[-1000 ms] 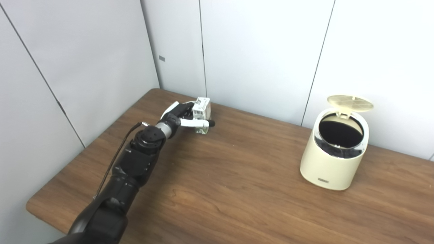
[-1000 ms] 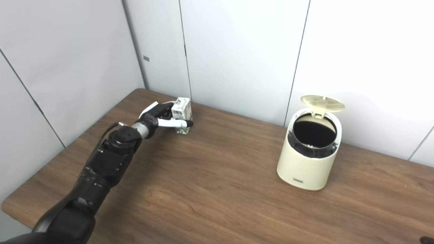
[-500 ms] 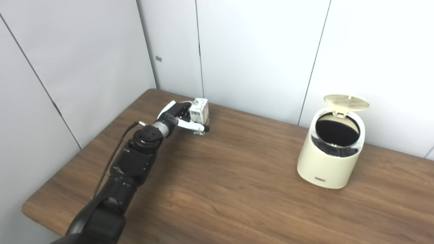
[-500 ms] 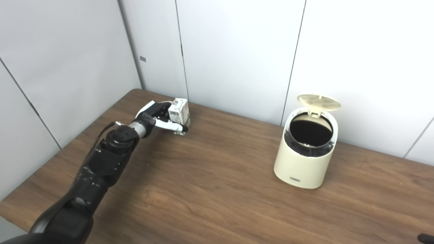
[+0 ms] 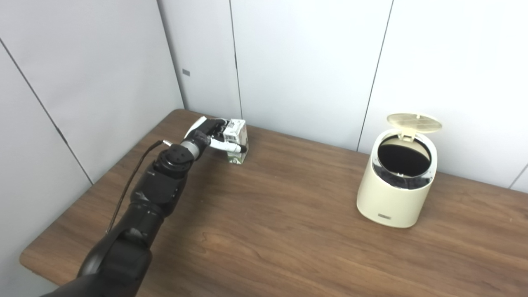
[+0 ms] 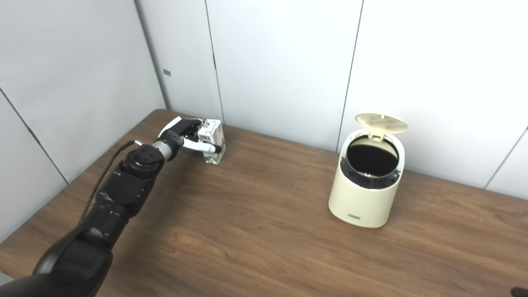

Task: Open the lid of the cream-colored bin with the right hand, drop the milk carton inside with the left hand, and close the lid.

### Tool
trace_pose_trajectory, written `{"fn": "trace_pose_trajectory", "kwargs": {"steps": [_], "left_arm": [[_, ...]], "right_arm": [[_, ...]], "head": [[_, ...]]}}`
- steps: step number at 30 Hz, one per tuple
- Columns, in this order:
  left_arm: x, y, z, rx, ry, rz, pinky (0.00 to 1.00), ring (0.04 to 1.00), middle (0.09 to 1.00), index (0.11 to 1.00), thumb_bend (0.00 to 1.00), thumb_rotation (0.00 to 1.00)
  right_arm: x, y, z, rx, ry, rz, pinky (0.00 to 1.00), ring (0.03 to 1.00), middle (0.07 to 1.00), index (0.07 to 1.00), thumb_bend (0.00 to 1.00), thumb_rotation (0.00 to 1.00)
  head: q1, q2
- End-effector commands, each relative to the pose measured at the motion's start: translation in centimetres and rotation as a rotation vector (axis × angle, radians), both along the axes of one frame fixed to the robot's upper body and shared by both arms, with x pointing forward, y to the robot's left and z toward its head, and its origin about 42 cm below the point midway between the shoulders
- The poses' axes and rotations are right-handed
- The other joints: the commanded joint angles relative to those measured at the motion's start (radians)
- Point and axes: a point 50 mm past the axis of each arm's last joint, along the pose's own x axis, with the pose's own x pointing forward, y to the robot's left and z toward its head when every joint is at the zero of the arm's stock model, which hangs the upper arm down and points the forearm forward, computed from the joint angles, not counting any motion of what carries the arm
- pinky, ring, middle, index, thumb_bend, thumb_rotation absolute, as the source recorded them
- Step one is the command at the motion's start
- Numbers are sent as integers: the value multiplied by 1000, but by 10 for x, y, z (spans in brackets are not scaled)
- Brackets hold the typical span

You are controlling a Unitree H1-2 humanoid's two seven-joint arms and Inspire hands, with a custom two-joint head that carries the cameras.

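The milk carton (image 5: 239, 133) stands upright on the wooden table (image 5: 288, 235) near its far left corner. My left hand (image 5: 208, 134) is closing on it, with the thumb across its front face and the other fingers wrapped over its far side and top. The carton's base still looks to be on the table. Far to the right stands the cream-colored bin (image 5: 392, 198). Its round lid (image 5: 413, 122) is tipped up at the back, showing the dark inside. My right hand is out of view.
White wall panels (image 5: 309, 62) close off the table at the back and on the left. A wide stretch of bare wood lies between the carton and the bin. A tiny dark sliver (image 6: 520, 291) shows at the bottom right corner, too small to identify.
The camera has panned, so the whole scene has slid left. My left thumb has drawn in tighter against the carton's front. The carton and bin keep their places on the table.
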Motion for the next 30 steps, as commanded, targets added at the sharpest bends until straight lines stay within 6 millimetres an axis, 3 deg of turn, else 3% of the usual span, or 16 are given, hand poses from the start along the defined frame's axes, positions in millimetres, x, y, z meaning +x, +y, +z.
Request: {"fn": "trace_pose_trajectory", "kwargs": {"steps": [1,6,7,10,16,19,30], "left_arm": [[9,5,30,24,-110,18,643,659,648,682,791,0],[9,2,27,19,-123,25,605,602,597,638,766,0],[10,2,27,16,-127,27,588,583,535,623,635,0],[10,0,27,9,-137,50,542,534,479,542,533,0],[10,-2,27,31,-155,77,493,517,513,472,521,0],[10,-2,25,36,-162,73,584,568,529,449,518,0],[14,-1,27,67,-159,52,558,545,536,442,517,0]], "right_arm": [[1,-2,13,-30,-61,15,438,660,712,665,842,789],[0,-1,13,-42,-63,9,441,663,715,666,837,794],[0,-1,13,-41,-65,12,442,663,715,667,835,794],[-1,0,14,-38,-65,20,449,666,717,672,830,789],[-1,0,15,-40,-63,23,459,672,723,679,820,786],[-2,0,15,-45,-60,22,462,676,725,680,816,792],[1,7,11,-57,-63,22,478,690,734,690,793,794]], "head": [[-1,2],[-1,5],[-1,5],[-1,7],[-3,11],[-2,12],[-16,8]]}}
